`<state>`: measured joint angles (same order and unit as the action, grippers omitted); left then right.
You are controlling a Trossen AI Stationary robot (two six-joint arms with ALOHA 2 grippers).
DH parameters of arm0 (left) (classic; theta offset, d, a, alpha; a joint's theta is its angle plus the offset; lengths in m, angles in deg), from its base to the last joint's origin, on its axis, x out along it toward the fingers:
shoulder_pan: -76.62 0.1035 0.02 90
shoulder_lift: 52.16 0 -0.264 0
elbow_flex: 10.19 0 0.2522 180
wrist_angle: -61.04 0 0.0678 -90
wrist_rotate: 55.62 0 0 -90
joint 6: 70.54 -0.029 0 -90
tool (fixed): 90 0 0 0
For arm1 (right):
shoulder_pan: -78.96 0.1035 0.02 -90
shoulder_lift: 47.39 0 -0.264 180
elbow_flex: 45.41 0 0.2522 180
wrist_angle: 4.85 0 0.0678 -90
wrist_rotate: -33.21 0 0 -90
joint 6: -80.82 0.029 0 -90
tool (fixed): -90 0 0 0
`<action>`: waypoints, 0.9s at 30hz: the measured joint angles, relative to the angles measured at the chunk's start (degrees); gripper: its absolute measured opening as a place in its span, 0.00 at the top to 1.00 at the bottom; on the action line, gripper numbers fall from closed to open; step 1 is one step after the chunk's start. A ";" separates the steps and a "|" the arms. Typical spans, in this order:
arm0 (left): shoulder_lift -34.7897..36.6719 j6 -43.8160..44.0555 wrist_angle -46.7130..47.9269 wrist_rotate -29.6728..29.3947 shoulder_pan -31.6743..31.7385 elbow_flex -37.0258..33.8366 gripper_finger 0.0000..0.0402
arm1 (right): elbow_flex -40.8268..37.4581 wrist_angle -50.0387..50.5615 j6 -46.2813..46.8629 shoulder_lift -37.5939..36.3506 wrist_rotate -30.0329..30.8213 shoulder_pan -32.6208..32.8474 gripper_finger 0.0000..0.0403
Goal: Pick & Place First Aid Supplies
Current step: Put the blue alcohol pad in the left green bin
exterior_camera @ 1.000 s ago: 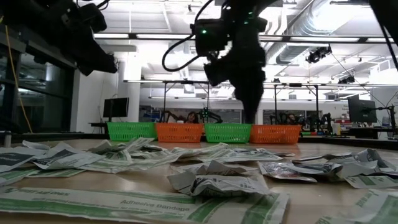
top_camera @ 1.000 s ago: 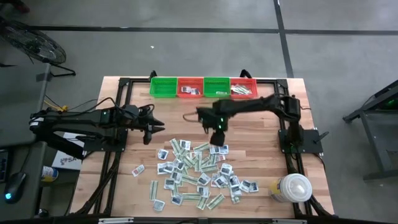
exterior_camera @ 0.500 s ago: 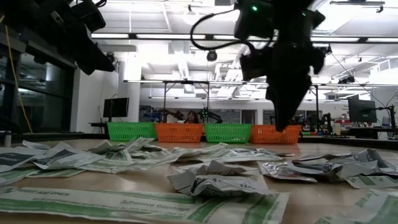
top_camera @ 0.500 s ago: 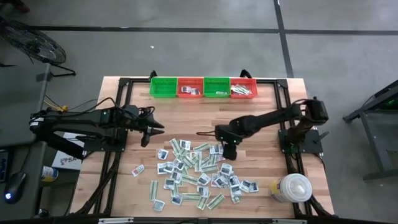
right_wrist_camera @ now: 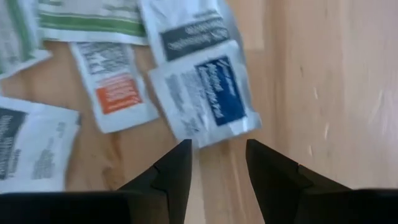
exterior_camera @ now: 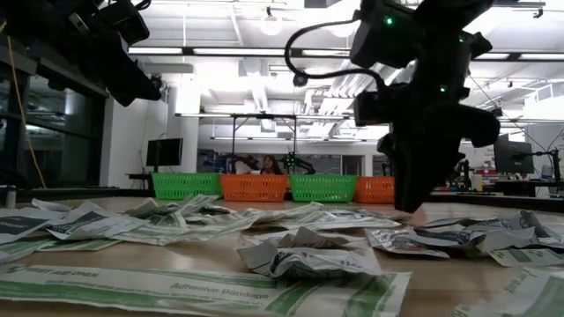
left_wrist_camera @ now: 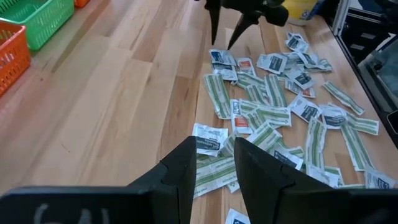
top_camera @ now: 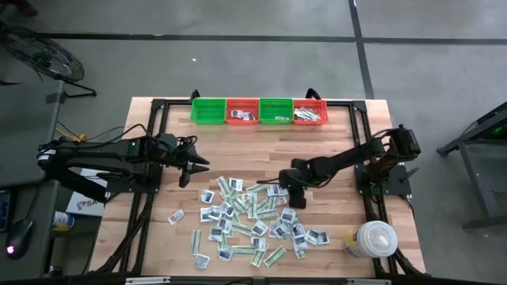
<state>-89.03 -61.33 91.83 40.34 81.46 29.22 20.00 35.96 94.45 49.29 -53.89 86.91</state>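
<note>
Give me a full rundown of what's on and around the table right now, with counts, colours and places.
first aid packets: dozens, white squares and pale-green strips, heaped at the table's middle front; a few lie in the orange baskets.
green baskets: two, back edge, alternating with the orange ones.
orange baskets: two, back edge.
round lidded container: one, white, front right corner.
table: one, light wood.
left end effector: open, empty, above bare wood left of the heap.
right end effector: open, empty, low over the heap's right edge.
</note>
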 joint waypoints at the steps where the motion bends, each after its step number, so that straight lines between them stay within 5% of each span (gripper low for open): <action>1: 0.00 0.00 0.01 0.02 0.00 0.00 0.73 | 0.18 -0.13 -0.63 0.00 -0.20 0.05 0.64; 14: 0.00 0.26 0.02 0.08 0.00 0.00 0.73 | 0.57 -2.28 -10.97 0.04 -0.02 0.07 0.64; 27: 0.00 0.97 0.04 0.13 0.00 0.00 0.73 | -2.65 -7.27 -11.14 0.13 -1.29 0.04 0.64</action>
<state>-89.03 -60.36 91.88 40.46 81.46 29.22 17.34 28.69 83.31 49.42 -55.18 86.95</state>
